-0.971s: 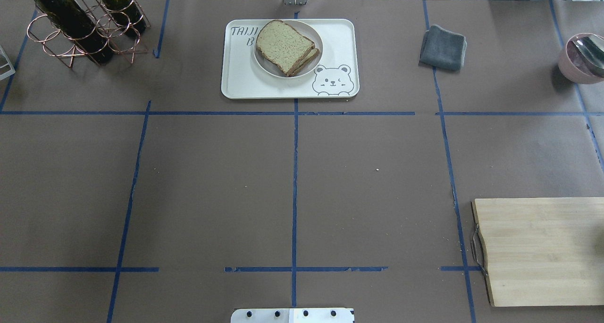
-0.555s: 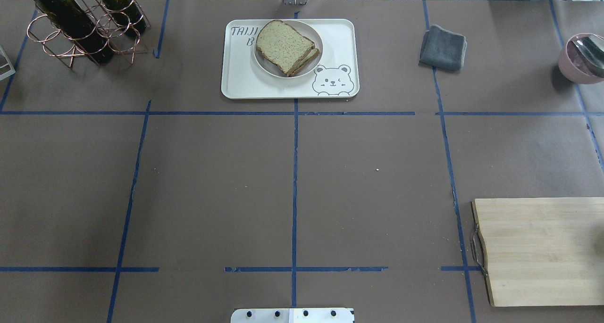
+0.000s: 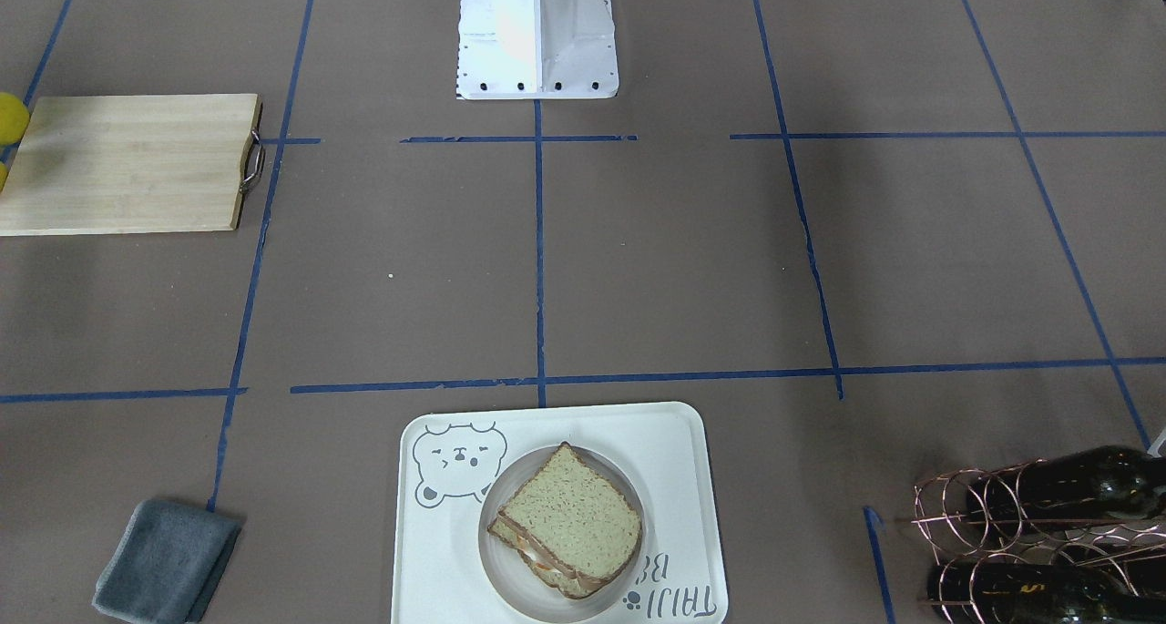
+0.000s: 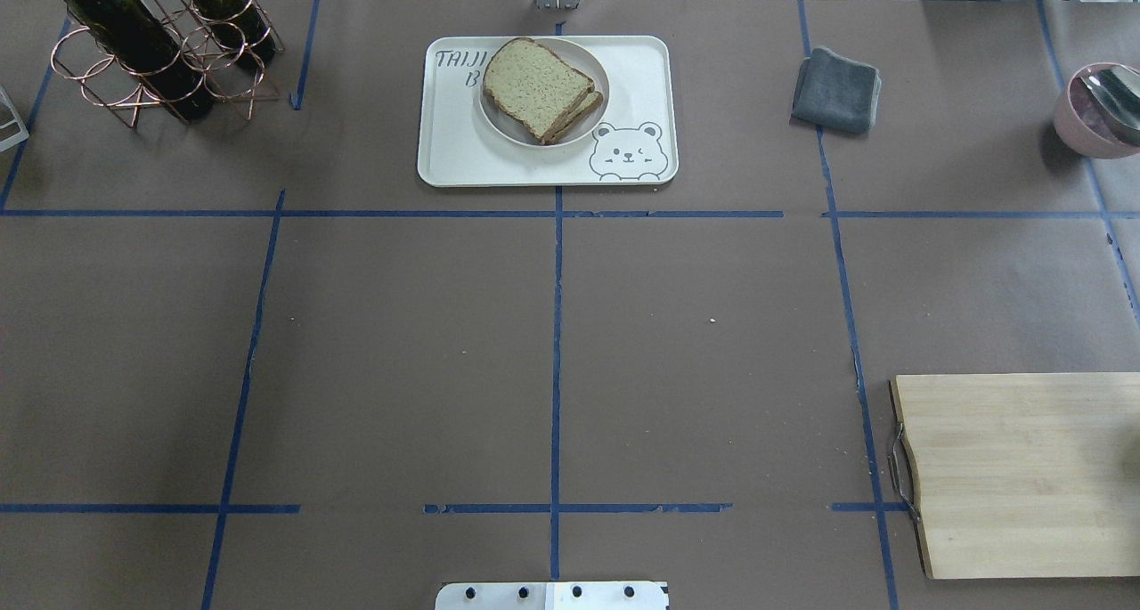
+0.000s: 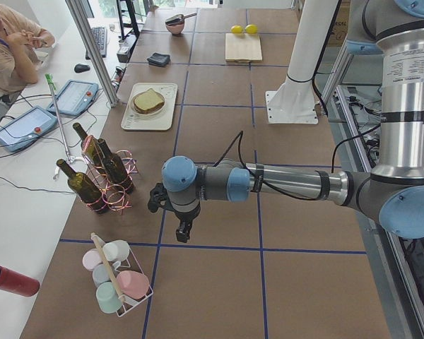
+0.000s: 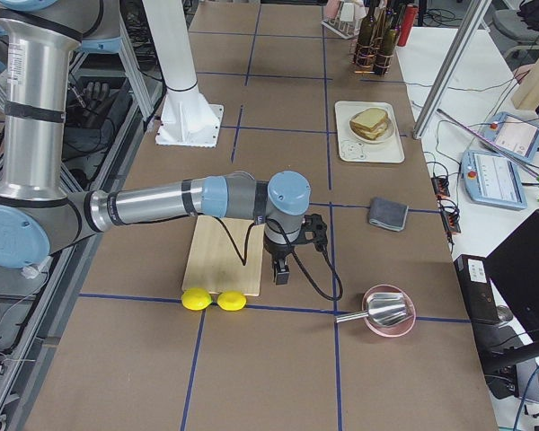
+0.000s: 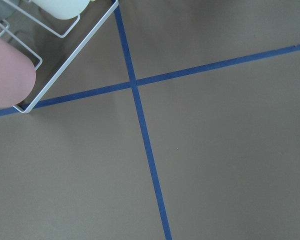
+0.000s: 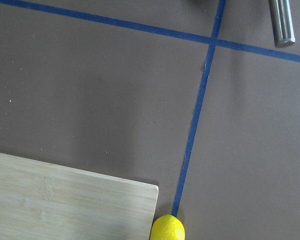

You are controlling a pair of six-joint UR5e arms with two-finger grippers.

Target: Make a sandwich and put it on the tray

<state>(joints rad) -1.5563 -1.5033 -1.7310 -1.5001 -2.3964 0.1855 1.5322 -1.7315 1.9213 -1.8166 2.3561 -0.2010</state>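
Sandwich [image 4: 540, 87] sits on its plate [image 4: 509, 129] on the tray [image 4: 459, 151]; left gripper [image 5: 184, 232] and right gripper [image 6: 281, 272] hang well away from the tray, jaw state indiscernible.

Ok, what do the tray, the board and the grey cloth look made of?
Tray: likely matte plastic or melamine; smooth cream surface, rounded moulded rim, printed bear.
Board: pale wood, perhaps bamboo; lengthwise grain strips show.
Cloth: soft textile, maybe microfibre; folded, fuzzy, no sheen.
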